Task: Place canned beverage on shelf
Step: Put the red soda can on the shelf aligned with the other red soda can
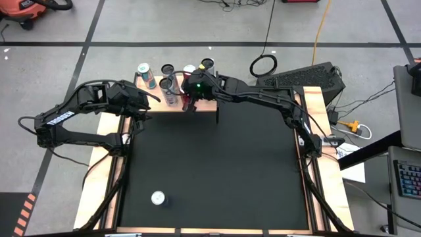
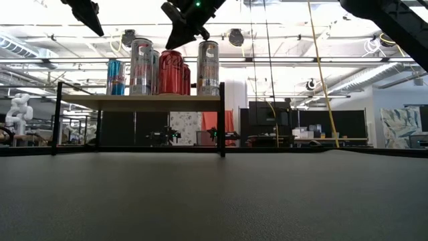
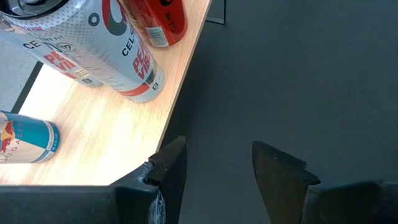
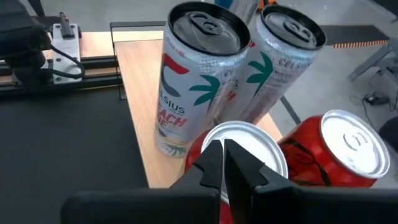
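Nearest the overhead camera, a lone silver can [image 1: 158, 197] stands on the black table [image 1: 217, 171], well apart from both arms. It is a rigid, thin-walled aluminium cylinder, smooth and likely slippery; I judge it moderately heavy if full, best taken around the mid-body. Across the table, the light-wood shelf [image 2: 140, 101] on thin black legs already carries several upright cans. Above a red can [image 4: 245, 158] there, the right end effector [image 4: 222, 163] is clenched with nothing in it. The left end effector [image 3: 217, 168] hovers at the shelf's edge, partly spread and empty.
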Controlling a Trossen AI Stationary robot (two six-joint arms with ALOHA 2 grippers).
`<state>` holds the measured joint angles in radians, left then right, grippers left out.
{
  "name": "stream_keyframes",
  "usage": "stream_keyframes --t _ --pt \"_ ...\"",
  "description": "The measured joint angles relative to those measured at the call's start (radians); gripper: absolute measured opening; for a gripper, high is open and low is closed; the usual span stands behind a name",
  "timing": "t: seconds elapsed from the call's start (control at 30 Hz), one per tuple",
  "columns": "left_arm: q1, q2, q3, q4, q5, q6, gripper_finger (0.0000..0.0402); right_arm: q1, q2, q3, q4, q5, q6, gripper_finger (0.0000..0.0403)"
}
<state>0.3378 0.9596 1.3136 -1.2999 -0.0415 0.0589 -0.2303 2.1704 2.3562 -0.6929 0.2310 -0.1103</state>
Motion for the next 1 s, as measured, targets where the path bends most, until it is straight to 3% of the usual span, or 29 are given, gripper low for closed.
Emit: stream_keyframes --t 0.2,0.37,1.0 --pt "0.000 0.000 0.000 0.000 0.000 0.000 0.0180 0.017 0.000 0.000 0.038 -0.008 -0.052 0.0000" --pt "0.000 0.000 0.000 0.000 0.000 0.000 0.0180 0.015 0.000 -0.001 0.012 -0.109 -0.024 0.0000" --pt "0.000 0.000 0.000 0.000 0.000 0.000 0.0180 0.001 0.027 0.000 0.011 -0.102 -0.010 0.0000"
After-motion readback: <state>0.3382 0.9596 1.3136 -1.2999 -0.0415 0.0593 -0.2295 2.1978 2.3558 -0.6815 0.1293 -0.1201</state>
